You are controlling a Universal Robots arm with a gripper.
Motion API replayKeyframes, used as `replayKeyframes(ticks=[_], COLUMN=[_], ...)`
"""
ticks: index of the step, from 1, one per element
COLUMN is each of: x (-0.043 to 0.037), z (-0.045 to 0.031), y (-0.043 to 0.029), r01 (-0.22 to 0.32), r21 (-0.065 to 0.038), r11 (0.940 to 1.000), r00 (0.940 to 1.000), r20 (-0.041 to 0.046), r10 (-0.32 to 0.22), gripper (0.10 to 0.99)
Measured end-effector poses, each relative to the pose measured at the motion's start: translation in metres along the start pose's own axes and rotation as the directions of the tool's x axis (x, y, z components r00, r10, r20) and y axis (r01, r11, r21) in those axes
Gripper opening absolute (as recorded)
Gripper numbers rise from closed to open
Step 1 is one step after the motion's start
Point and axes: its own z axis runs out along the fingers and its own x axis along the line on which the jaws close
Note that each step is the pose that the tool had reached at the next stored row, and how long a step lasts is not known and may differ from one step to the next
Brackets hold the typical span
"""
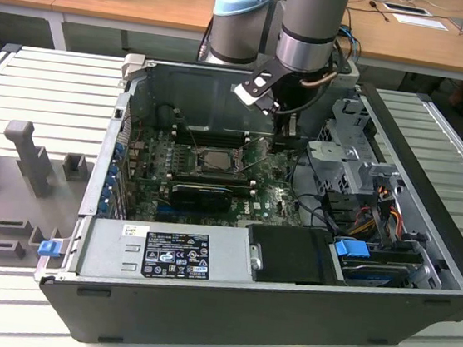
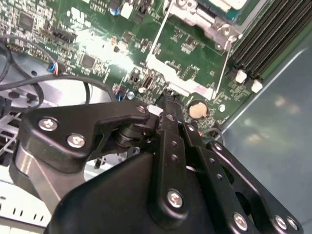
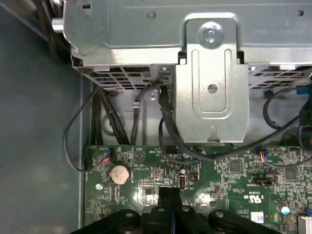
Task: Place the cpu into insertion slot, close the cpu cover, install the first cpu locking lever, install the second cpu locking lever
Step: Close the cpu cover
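Over on the exterior view's left, grey moulded fixtures [image 1: 24, 158] are sitting idle on the ribbed metal table [image 1: 42, 76], well apart from the action. Moving rightward, the open computer case [image 1: 118, 211] is lying with its open side up, so the green motherboard [image 1: 270, 199] is facing the arm. The power supply [image 1: 164, 254] is running along the near wall.

Now to the middle, where the insertion slot [image 1: 213, 160] is sitting between the memory slots [image 1: 206, 135] and the black finned card [image 1: 204, 194]. In the second wrist view a pale slab is peeking out inside the metal frame. That is probably the cpu [image 2: 226, 4] already seated under the cpu cover [image 2: 197, 18], though too little of it shows to be sure. Two thin wire locking levers are sticking out from the socket, and neither is latched.

Further right, the gripper [image 1: 290, 147] is hanging low over the board, just off the socket's corner. Both wrist views are showing its black fingers pressed together with nothing between them, the tips [image 3: 169, 192] hovering just beside the coin cell battery [image 3: 119, 173]. Pinched to a narrow point like that, it looks set up for pushing on something slim rather than carrying.

At the exterior view's far right, the silvery drive cage [image 1: 351, 154] and its cables [image 1: 328, 205] are crowding the arm's side, which may be why it is coming straight down.
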Motion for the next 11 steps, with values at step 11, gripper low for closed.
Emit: replayKeyframes(ticks=[11], x=[-0.0001], z=[-0.0011], y=[-0.0129], r01=[-0.001], r21=[0.033], r11=[0.9995], r00=[1.0], r20=[-0.0006], r10=[0.001], gripper=[0.106])
